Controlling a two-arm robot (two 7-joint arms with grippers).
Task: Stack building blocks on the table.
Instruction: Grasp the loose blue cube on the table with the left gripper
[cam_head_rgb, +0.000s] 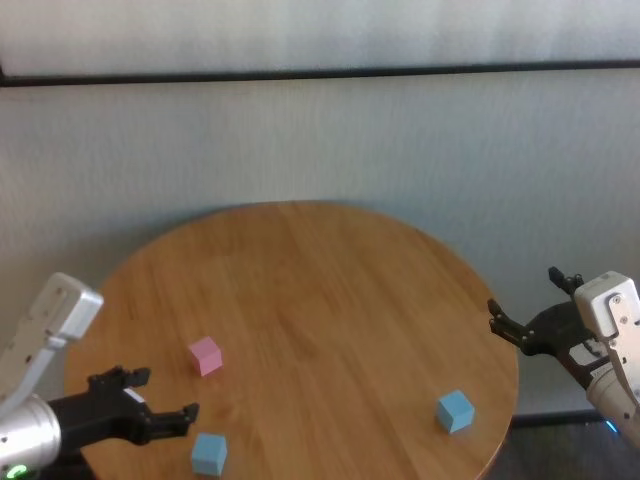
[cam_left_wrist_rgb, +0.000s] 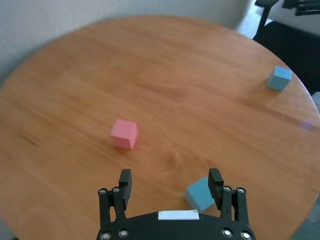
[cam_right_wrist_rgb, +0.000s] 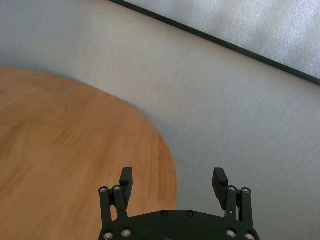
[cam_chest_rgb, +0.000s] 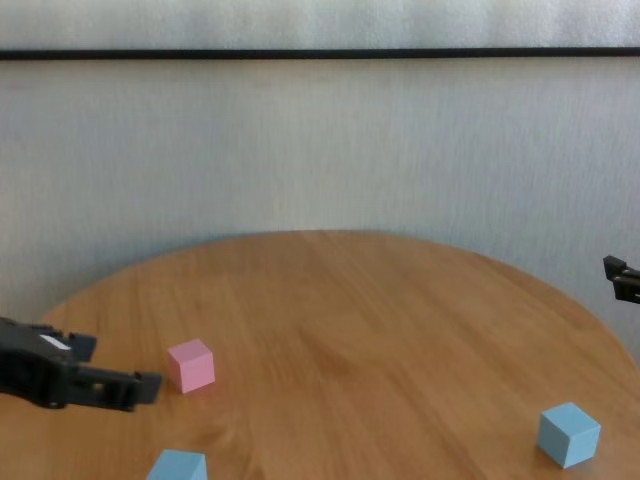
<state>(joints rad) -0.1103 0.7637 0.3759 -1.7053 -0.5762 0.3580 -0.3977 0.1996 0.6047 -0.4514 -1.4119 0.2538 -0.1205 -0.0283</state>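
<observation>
A: Where do the 3 blocks sit?

B: All apart on the round desk (cam_head_rgb: 330, 290), none stacked yet. The pink block (cam_head_rgb: 205, 355) is on the left; a light blue block (cam_head_rgb: 209, 453) lies near the front edge just right of the left hand (cam_head_rgb: 160, 398); the second blue block (cam_head_rgb: 455, 411) is well off to the right, near that rim.

A: And the hands?

B: The left hand hovers low over the near-left part of the desk, fingers spread, holding nothing. In its wrist view the near blue block sits just beside 1 finger, in the gap between the two. The right hand (cam_head_rgb: 522, 303) hangs off the desk's right edge, also spread and empty.

A: How will a block handle?

B: I judge them light, stiff, matte cubes (likely foam or painted wood, I cannot tell which), so not slippery or fragile. Take 1 by 2 opposite flat faces, mid-height, fingers square to the sides; a corner grip could twist it and spoil the stacking.
</observation>
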